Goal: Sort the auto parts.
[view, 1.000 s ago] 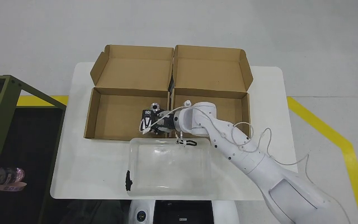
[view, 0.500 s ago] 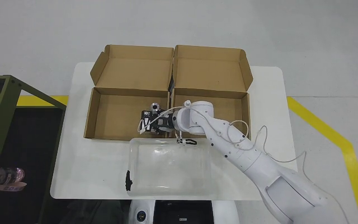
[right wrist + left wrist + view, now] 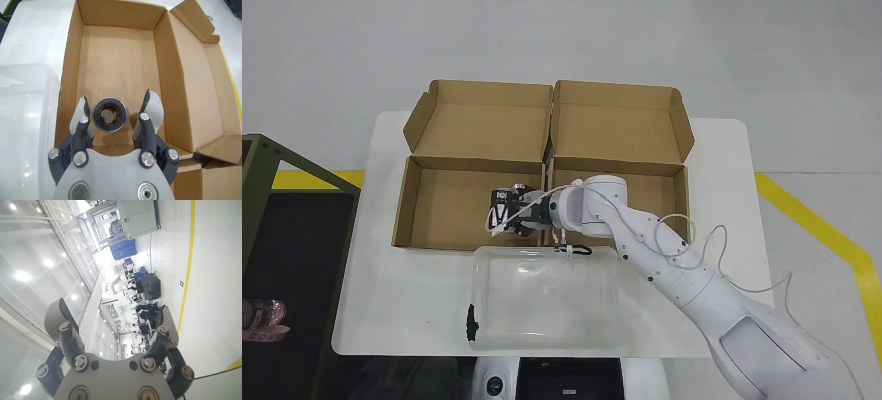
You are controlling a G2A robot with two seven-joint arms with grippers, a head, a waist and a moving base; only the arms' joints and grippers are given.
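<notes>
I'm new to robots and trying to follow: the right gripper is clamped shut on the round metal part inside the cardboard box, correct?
Not quite. The right gripper is open, not clamped shut: the right wrist view shows the round metal part sitting between its spread fingers, with a clear gap on one side. The part is inside the cardboard box, as you said.

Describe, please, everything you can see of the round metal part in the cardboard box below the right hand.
The bearing is a short, hollow cylinder with a silvery metal outer shell, a black end face and a bore lined with small ribs. It stands on end, bore upward, seemingly resting on the floor of the cardboard box near one end wall. It sits off-centre between the open fingers of the right hand. One finger is very close, contact unclear; the other is plainly apart.
</notes>
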